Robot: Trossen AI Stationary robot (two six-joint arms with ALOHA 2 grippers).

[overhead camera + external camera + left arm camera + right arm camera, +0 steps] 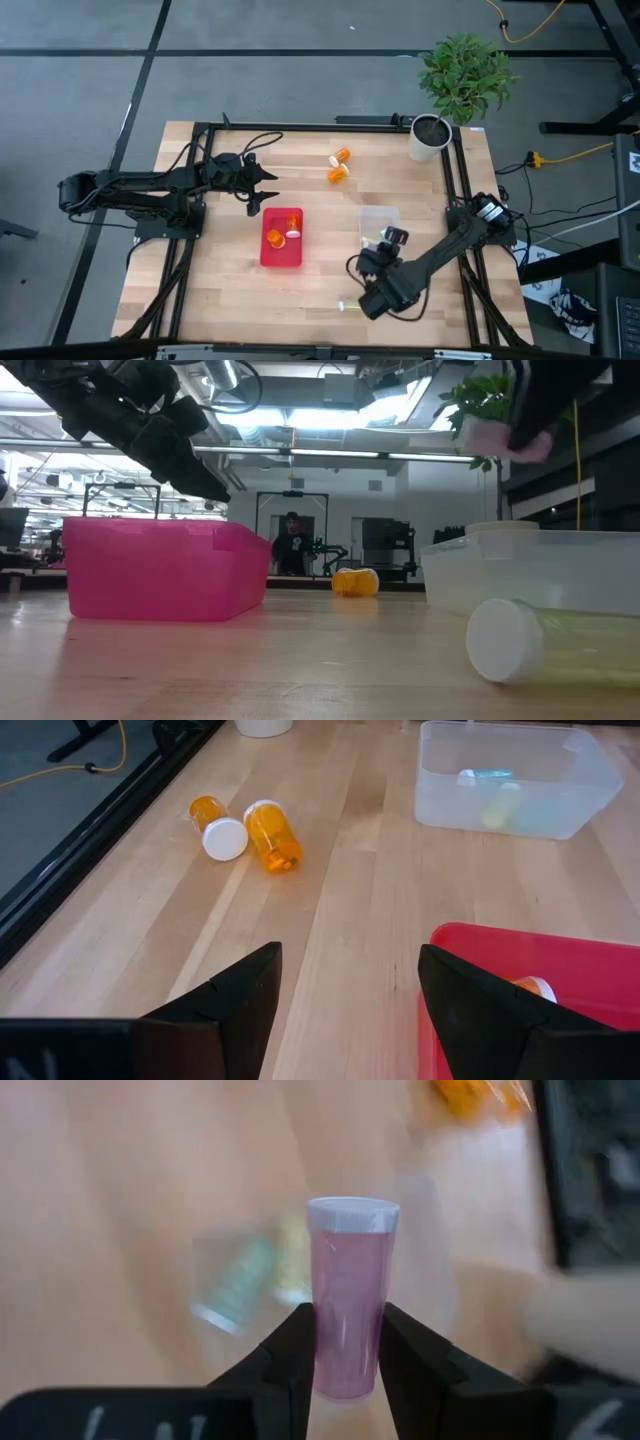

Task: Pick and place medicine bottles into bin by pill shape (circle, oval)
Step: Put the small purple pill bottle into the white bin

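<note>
Above the clear bin (379, 222), right hand (345, 1352) grasping pink bottle (350, 1295) sideways, left hand (345, 1010) released beside red bin (282, 238).

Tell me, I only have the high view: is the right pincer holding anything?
Observer: Yes. The right wrist view shows the right pincer shut on a pink bottle with a white cap.
Operator: Clear bin contents?
Observer: The left wrist view shows what look like a blue bottle and a yellow bottle lying in the clear bin.
Operator: Left pincer?
Observer: The left pincer is open and empty, near the red bin.
</note>
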